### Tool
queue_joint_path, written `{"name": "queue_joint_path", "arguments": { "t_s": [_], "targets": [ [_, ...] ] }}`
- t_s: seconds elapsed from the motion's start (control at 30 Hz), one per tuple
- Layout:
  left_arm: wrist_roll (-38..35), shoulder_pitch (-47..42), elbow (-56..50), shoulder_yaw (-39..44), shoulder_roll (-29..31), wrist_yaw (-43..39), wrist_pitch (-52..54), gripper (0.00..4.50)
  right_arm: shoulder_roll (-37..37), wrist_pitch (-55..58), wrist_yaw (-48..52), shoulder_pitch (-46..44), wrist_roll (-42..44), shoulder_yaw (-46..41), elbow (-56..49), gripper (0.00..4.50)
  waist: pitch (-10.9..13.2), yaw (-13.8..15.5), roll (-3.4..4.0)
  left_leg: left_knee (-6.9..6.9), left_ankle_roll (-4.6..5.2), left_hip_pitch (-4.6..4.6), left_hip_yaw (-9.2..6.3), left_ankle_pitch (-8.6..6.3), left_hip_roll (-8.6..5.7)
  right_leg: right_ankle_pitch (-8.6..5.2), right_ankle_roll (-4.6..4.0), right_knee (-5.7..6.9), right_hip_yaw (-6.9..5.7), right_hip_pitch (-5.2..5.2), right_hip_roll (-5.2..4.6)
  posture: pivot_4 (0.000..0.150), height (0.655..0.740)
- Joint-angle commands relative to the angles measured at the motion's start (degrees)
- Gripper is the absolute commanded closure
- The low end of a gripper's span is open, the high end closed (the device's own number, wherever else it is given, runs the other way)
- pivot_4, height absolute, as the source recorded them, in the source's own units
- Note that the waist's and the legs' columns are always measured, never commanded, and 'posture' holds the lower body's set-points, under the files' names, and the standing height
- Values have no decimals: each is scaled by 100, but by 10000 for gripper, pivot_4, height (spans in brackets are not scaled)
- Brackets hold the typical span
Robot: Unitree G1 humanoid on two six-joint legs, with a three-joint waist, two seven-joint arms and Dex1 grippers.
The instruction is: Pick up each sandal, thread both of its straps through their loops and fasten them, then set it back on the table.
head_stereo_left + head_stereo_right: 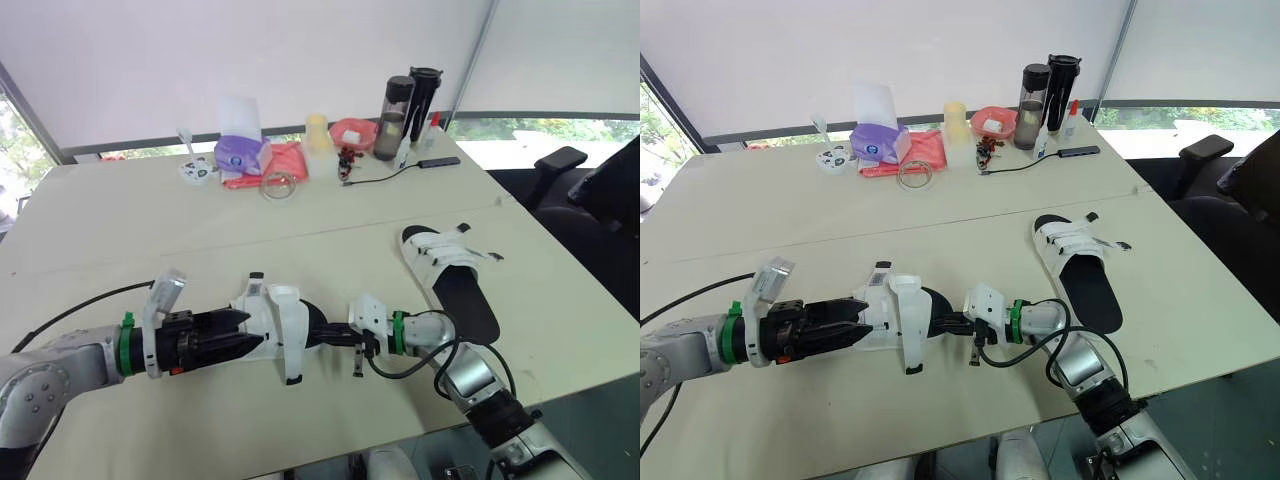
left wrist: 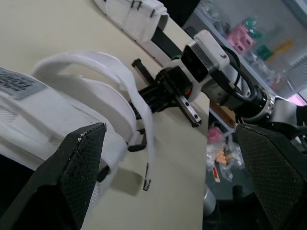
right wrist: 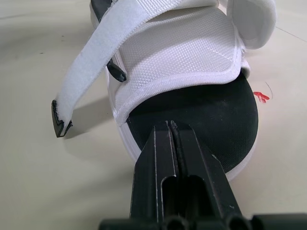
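A white sandal with a black sole [image 1: 280,322] lies near the table's front edge, between my two grippers. My left gripper [image 1: 240,335] is at its heel end, open, with its fingers [image 2: 79,158] wide apart beside the white upper. One strap [image 3: 86,72] hangs loose off the sandal's side, and its black tip touches the table. My right gripper [image 3: 170,125] is shut, its tips resting over the black insole at the toe. A second sandal [image 1: 455,275] lies flat to the right with its straps across the front.
Clutter lines the far edge: a purple pack [image 1: 238,155], red cloth [image 1: 280,162], a tape roll [image 1: 278,186], two dark bottles [image 1: 400,115] and a cable [image 1: 395,175]. A black chair [image 1: 560,160] stands beyond the table's right edge.
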Motion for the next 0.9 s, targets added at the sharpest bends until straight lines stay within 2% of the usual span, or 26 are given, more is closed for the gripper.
{"name": "queue_joint_path", "arguments": {
  "t_s": [0.03,0.23,0.47,0.9],
  "targets": [
    [175,61,-301,-175,-17,-203,-40,466,-88,335,-131,294,-440,229,691,45000,0,2,0,1,0,4,4,0,-1,1,-1,0,1,-1,-5,1500,7400],
    [621,20,-409,-544,-92,-463,-231,466,-87,346,-144,288,-447,223,672,45000,-3,38,-5,-3,0,14,8,0,0,23,-34,4,1,-30,-2,1500,7400],
    [1088,-165,-321,-892,-299,-508,-362,466,-83,396,-186,340,-441,215,594,45000,-3,38,-5,-2,0,13,8,0,1,24,-34,4,1,-29,-1,1500,7400],
    [1354,-249,-166,-1363,-361,-707,-170,466,-57,488,-337,457,-420,196,431,45000,-4,34,-5,-3,0,13,8,0,1,24,-34,4,1,-31,0,1500,7400]
  ]
}}
